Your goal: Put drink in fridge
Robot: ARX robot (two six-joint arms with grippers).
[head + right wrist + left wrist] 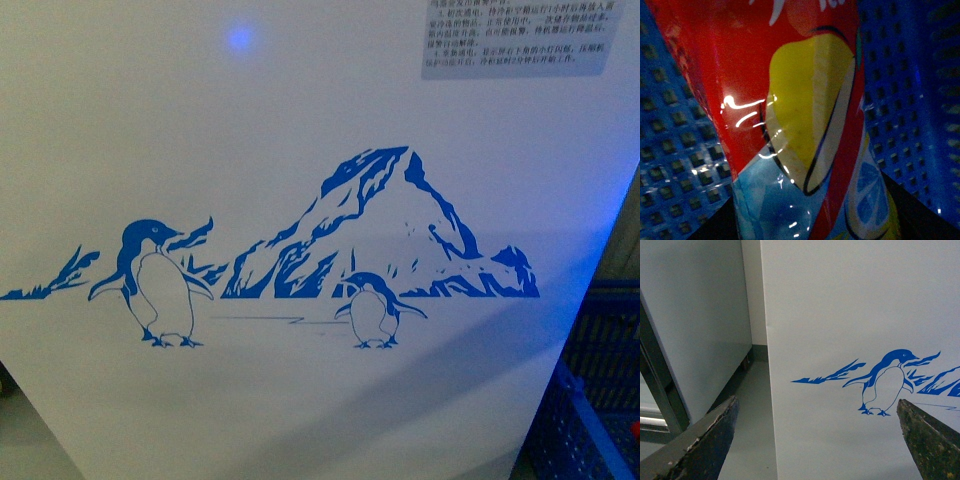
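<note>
The fridge (300,130) fills the front view as a white wall printed with blue penguins and a mountain; its lid is out of view. My left gripper (817,440) hangs open close in front of that same wall (840,315), its dark fingers (705,445) spread wide with nothing between them, near one penguin. My right gripper (812,225) is shut on the drink bottle (805,100), whose red, yellow and blue label fills the right wrist view. Neither arm shows in the front view.
A blue mesh crate (680,150) surrounds the bottle, and the crate (590,400) also shows at the fridge's lower right corner. A grey cabinet (695,330) stands beside the fridge, with a narrow strip of grey floor (752,430) between them.
</note>
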